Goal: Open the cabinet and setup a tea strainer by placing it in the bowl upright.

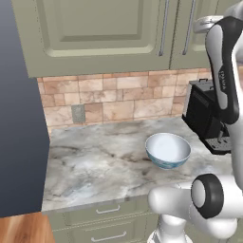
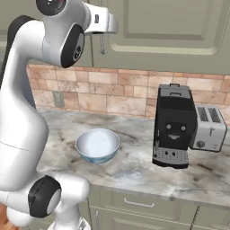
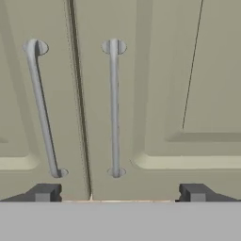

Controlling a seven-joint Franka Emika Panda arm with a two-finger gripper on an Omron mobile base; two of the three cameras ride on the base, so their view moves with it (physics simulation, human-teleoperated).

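The olive-green cabinet (image 1: 95, 33) hangs shut above the counter, its two doors meeting at a dark seam. In the hand view my gripper (image 3: 120, 193) is open and empty, facing the doors close up. The right door's silver bar handle (image 3: 114, 108) stands just left of the middle between my fingertips (image 3: 44, 192), and the left door's handle (image 3: 42, 108) is beside it. The bowl (image 1: 167, 149), white inside and pale blue outside, sits upright and empty on the counter below (image 2: 97, 144). The tea strainer is hidden.
A black coffee machine (image 2: 174, 126) stands right of the bowl with a silver toaster (image 2: 209, 128) beyond it. The marble counter (image 1: 95, 161) has drawers (image 1: 108, 210) beneath. A tall dark panel (image 1: 19, 118) bounds the left end. A brick backsplash carries an outlet (image 1: 78, 113).
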